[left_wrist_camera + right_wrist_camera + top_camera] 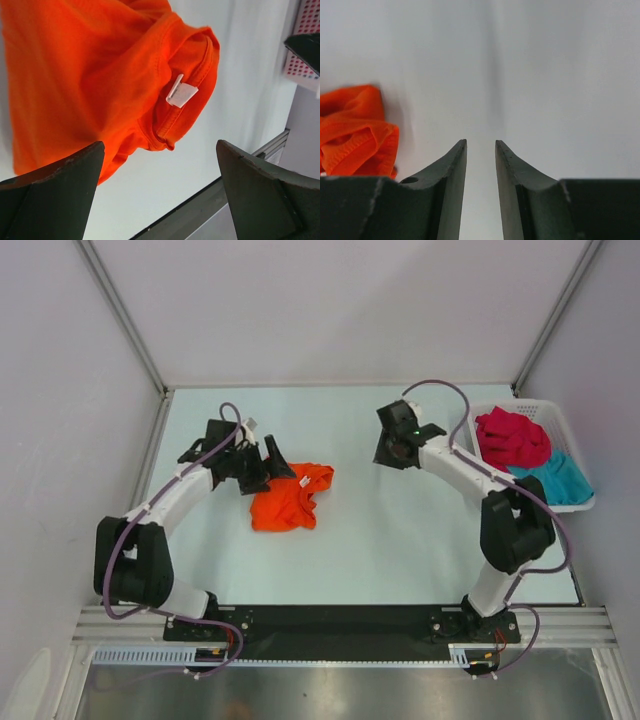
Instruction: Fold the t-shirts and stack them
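Orange t-shirt [290, 500] crumpled toward the table's [400, 540] left edge; left fingers [55, 195] wide apart beside it, right fingers [445, 190] narrowly parted.

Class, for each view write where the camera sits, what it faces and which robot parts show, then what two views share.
Top external: above and behind the bases, looking down at the table, orange t-shirt and basket; left arm and right arm show.
Left wrist: on the left arm, facing the orange t-shirt's tag; left gripper wide open.
Right wrist: on the right arm, facing the table; right gripper narrowly parted.
Shared: both wrist views catch the orange t-shirt.
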### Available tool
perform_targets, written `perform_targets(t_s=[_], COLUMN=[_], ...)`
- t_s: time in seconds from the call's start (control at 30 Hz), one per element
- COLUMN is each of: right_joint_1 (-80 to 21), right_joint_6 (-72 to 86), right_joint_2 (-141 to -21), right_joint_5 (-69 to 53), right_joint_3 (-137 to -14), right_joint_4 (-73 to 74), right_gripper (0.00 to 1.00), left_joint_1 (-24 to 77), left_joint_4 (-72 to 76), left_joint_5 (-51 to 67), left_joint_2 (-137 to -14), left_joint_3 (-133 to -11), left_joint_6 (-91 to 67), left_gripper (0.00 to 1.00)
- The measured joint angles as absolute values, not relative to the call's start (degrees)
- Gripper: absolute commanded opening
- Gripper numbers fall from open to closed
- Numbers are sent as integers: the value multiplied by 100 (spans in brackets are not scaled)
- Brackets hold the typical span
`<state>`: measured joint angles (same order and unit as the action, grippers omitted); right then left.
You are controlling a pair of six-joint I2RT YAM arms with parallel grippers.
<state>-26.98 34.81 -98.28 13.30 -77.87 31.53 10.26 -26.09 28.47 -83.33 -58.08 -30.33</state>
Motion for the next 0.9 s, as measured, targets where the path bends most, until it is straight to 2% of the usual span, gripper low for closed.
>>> perform_targets(t_s=[0.27, 0.57, 0.9], right_joint_1=[-3677, -4506, -4748], right_joint_6=[3492, 3514, 3603], right_joint_2=[-10916, -10923, -10744], right_joint_5=[652, 445, 314], right_joint_3=[-8377, -9048, -9045], right_joint_4=[3203, 3227, 3262], right_gripper=[36, 36, 36], left_joint_1=[1763, 1743, 1564], left_joint_4=[-2714, -2917, -2969], left_joint_5=[2397, 1481, 1050], left_joint_2=[-8558, -8519, -8331], left_joint_3=[-6088, -6239, -6235], left_joint_6=[-3046, -3094, -3336], left_gripper=[100, 100, 100])
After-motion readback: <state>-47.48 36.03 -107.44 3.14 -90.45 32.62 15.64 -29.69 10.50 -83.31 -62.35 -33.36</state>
